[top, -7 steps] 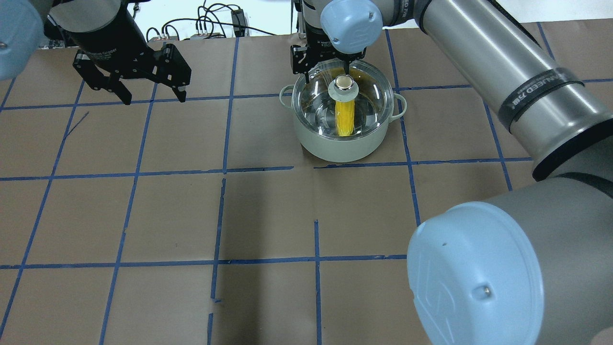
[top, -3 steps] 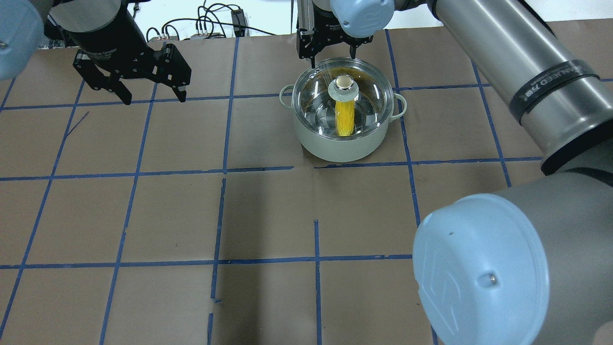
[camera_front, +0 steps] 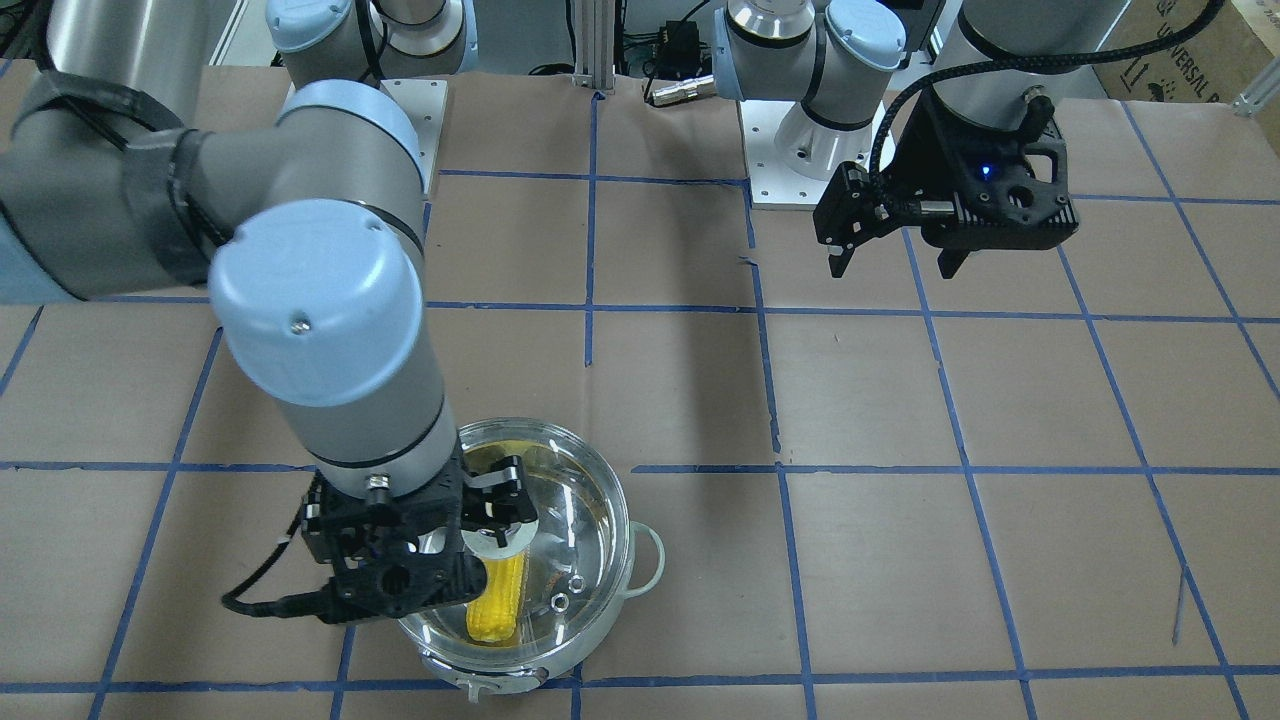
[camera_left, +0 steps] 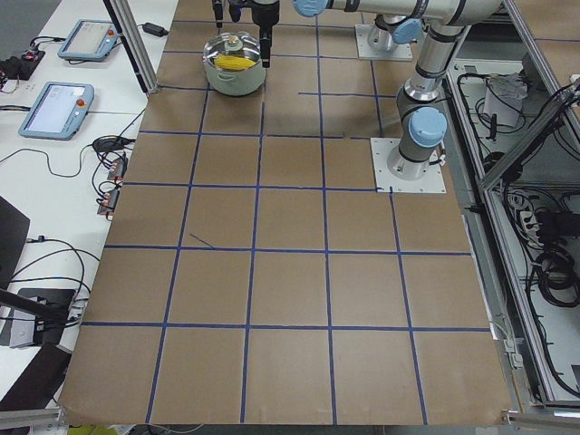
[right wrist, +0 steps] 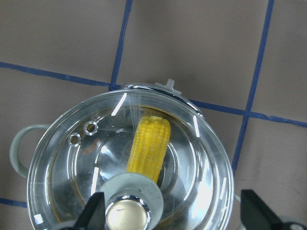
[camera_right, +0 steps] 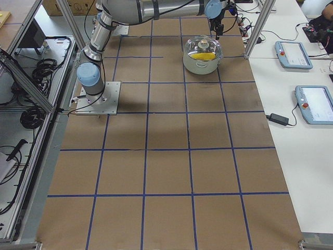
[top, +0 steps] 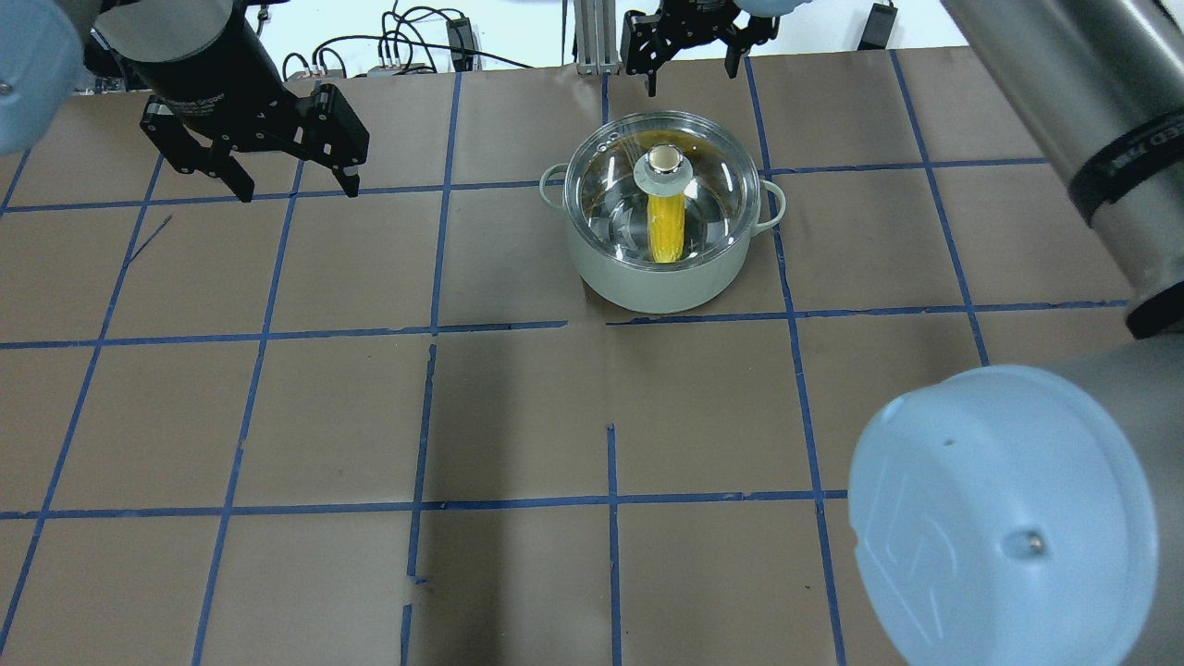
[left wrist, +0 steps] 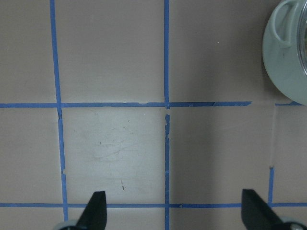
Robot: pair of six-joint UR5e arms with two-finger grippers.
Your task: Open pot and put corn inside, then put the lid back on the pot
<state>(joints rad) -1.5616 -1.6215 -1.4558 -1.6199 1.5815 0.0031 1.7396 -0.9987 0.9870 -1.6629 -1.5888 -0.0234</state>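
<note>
The steel pot (top: 647, 282) stands at the far middle of the table with the glass lid (top: 717, 199) seated on it. Through the glass the yellow corn (top: 666, 231) shows lying inside, below the lid's knob (top: 662, 162). My right gripper (top: 692, 69) hangs open above the pot, holding nothing. In the right wrist view its fingers (right wrist: 96, 211) straddle the knob (right wrist: 127, 213) from above, with the corn (right wrist: 149, 148) under the lid (right wrist: 201, 158). My left gripper (top: 298, 191) is open and empty over bare table, far to the left of the pot.
Brown paper with a blue tape grid (top: 518, 416) covers the table. Cables (top: 407, 46) lie beyond its far edge. The pot's edge (left wrist: 285, 52) shows at the top right of the left wrist view. My right arm's elbow (top: 1004, 518) looms at the near right.
My right gripper has risen from around the lid's knob and drawn back towards the far edge. The lid stays on the pot. The left arm has not moved.
</note>
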